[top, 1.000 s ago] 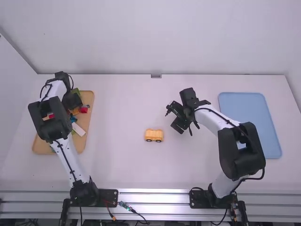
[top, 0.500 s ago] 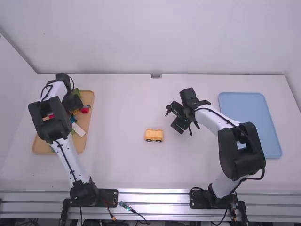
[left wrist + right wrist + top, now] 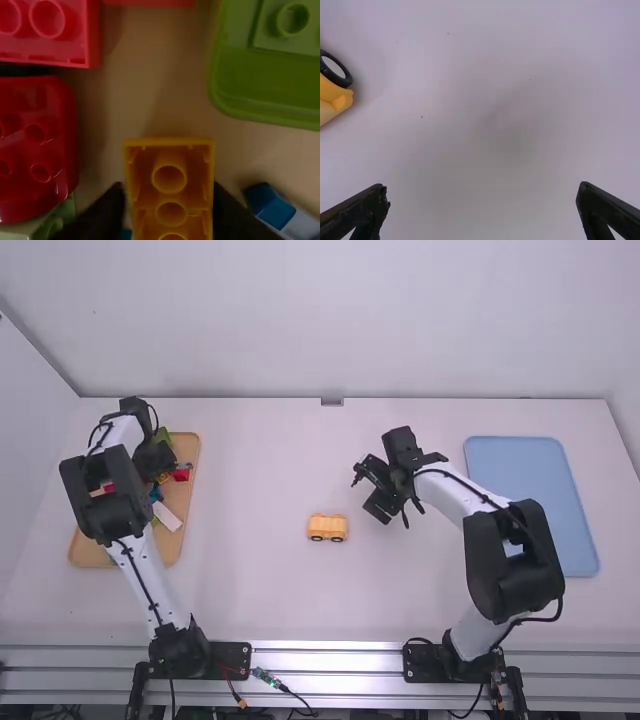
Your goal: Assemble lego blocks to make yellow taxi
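High view: wheeled yellow base [image 3: 327, 528] is sitting on the white table [image 3: 270, 590], near the middle. Left gripper [image 3: 158, 462] is hanging over the tan tray [image 3: 175, 540], loose blocks lying around it; a white block [image 3: 168, 516] is lying in that tray. Right gripper [image 3: 367, 496] is hovering beyond and to the right of the base. Blue tray [image 3: 535, 500] is resting at far right.

Left wrist view: the claw is clamping a yellow block [image 3: 171, 195], one finger bearing on either side, hollow underside showing. Red blocks [image 3: 37, 145] and a green block [image 3: 267, 85] are lying near it, apart.

Right wrist view: the claw's fingers are standing wide apart, gripping nothing; part of the wheeled base is showing at the edge.
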